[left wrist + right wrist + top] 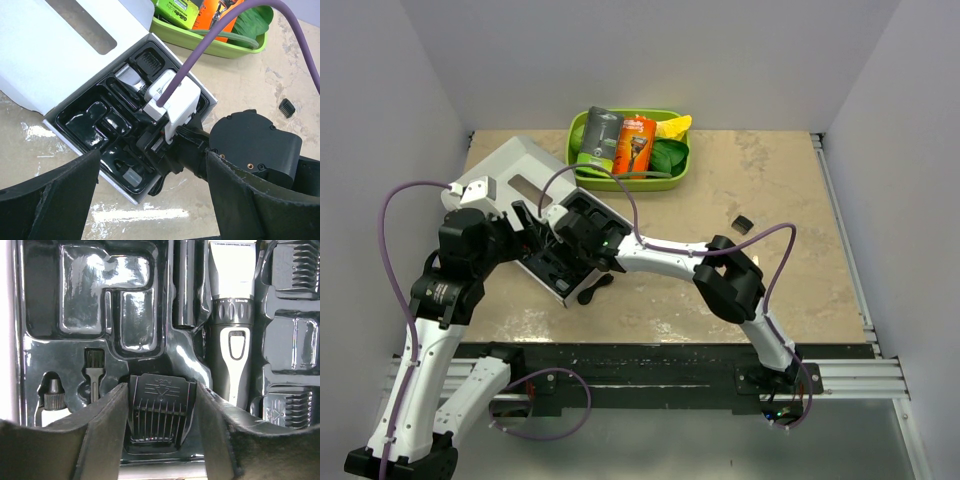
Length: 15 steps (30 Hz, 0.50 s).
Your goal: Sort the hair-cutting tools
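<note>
An open white box (510, 165) holds a black moulded tray (82, 122). The slim black clipper (231, 340) lies in its slot, and its silver head shows in the left wrist view (127, 77). My right gripper (161, 390) reaches down into the tray (563, 262). Its fingers press both sides of a black guide comb (161, 410) that sits in a tray slot. A small black curved piece (592, 293) lies on the table at the tray's near edge. A small ribbed black piece (743, 222) lies apart on the table to the right. My left gripper (152, 160) is open and empty beside the box.
A green bin (675, 180) at the back holds the grey-and-green razor package (600, 138) and the orange one (636, 145). The tray also holds other combs (292, 265), a brush (92, 372) and a small bottle (52, 400). Purple cables loop over both arms.
</note>
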{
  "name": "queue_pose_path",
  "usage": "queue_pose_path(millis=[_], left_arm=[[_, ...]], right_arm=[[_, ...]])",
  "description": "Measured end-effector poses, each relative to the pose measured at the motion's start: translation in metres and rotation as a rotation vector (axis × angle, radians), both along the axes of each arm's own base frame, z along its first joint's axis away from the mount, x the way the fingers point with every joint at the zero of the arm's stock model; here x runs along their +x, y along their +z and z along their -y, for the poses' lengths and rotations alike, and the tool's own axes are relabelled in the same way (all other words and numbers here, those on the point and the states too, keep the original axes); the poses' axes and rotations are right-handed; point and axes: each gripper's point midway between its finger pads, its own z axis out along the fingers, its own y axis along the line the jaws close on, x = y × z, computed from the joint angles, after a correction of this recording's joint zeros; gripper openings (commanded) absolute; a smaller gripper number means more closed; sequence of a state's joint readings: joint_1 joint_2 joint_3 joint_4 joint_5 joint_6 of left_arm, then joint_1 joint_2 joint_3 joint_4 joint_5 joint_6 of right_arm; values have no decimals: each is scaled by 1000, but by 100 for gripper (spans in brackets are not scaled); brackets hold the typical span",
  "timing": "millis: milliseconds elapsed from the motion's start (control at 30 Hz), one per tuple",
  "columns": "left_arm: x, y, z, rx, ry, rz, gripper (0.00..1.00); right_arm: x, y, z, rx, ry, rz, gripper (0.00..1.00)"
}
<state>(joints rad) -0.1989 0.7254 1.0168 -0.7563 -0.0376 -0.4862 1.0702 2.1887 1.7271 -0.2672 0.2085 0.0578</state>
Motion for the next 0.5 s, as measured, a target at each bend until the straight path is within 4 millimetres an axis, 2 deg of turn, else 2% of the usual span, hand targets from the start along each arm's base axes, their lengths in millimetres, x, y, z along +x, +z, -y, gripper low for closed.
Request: queue_pose_path(millis=[67, 167, 500], left_arm=[[0, 0, 0, -1, 0, 0, 90], [0, 0, 0, -1, -2, 0, 90], [1, 1, 1, -3, -4, 4, 90]], right_arm=[[1, 0, 0, -1, 1, 1, 68], [2, -2, 2, -4, 3, 8, 72], [1, -6, 10, -21, 0, -7, 75]])
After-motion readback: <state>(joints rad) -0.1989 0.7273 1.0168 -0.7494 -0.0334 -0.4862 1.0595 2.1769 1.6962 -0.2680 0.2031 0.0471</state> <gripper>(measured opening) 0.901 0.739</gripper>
